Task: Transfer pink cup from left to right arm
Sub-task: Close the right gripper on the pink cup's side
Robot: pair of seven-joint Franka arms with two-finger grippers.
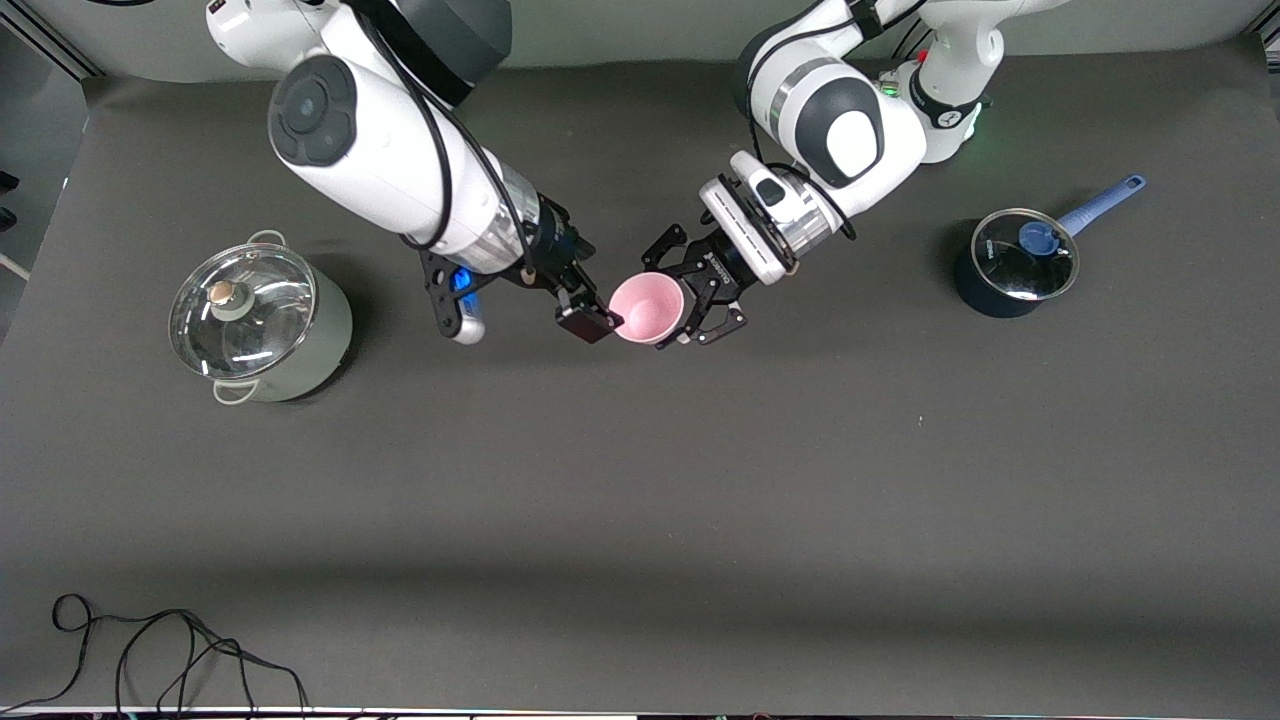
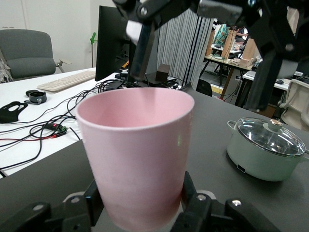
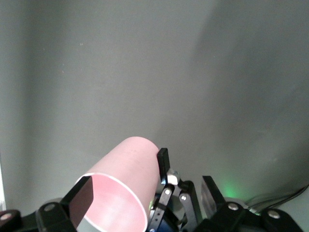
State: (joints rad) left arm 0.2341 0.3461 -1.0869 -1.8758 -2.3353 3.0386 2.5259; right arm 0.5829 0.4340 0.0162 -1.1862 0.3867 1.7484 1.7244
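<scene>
Pink cup (image 1: 647, 307) sits clenched in the left tool (image 1: 690, 300) above the table (image 1: 640, 480); the right tool (image 1: 598, 318), released, nears the cup's rim.

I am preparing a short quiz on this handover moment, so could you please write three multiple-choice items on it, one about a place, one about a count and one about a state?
1. Where is the pink cup?
A. In the air between the two grippers
B. Standing on the table beside the green pot
C. Inside the blue saucepan

2. How many lidded pots stand on the table?
A. One
B. Two
C. Three

3. How is the right gripper?
A. Shut on the cup
B. Open, with its fingers near the cup's rim
C. Waiting away from the cup

Answers: 1 A, the left gripper is shut on the cup's base above the mat. 2 B, the green pot and the blue saucepan both carry glass lids. 3 B, the right wrist view shows its fingers near the rim.
</scene>
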